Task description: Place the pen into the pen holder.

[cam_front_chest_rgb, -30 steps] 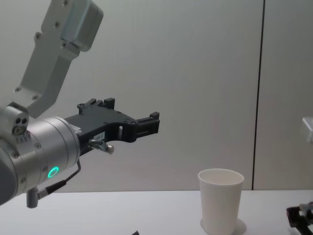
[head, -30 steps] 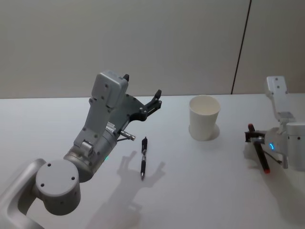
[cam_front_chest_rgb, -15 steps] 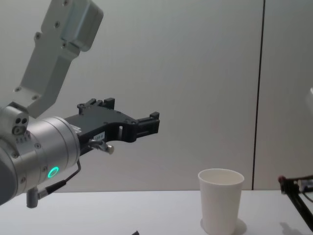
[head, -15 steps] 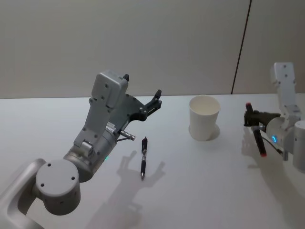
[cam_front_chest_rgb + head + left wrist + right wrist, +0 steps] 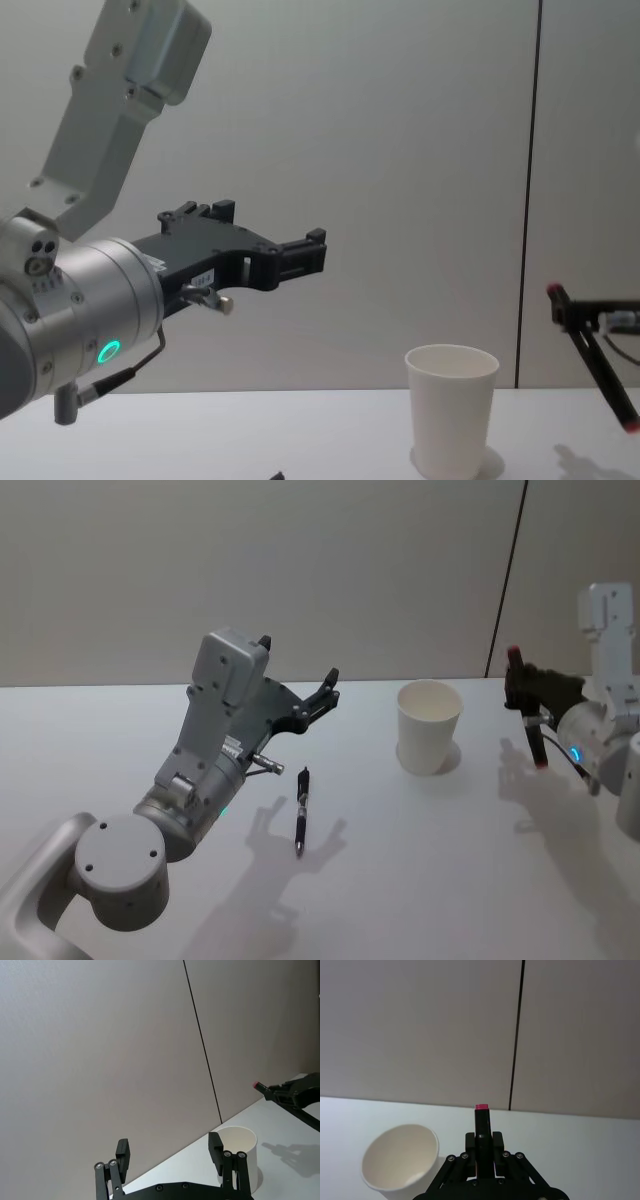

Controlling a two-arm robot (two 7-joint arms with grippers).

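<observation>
- Now the pen (image 5: pixel 533 730) hangs clear of the desk (image 5: pixel 450 880) at the head view's right edge, steeply tilted, clamped near its top by the right tool (image 5: pixel 521 686).
- The pen holder (image 5: pixel 429 726) stands upright to its left, apart; the right arm is nearer.
- The chest view puts its lower red tip below rim level, unclear from the head view.
- The left tool (image 5: pixel 298 660), fingers apart, hovers left of centre.

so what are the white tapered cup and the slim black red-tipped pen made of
The white tapered cup: likely paper, matte, thin rolled rim. The slim black red-tipped pen in the right gripper: probably plastic, smooth dark barrel, though unsure.
</observation>
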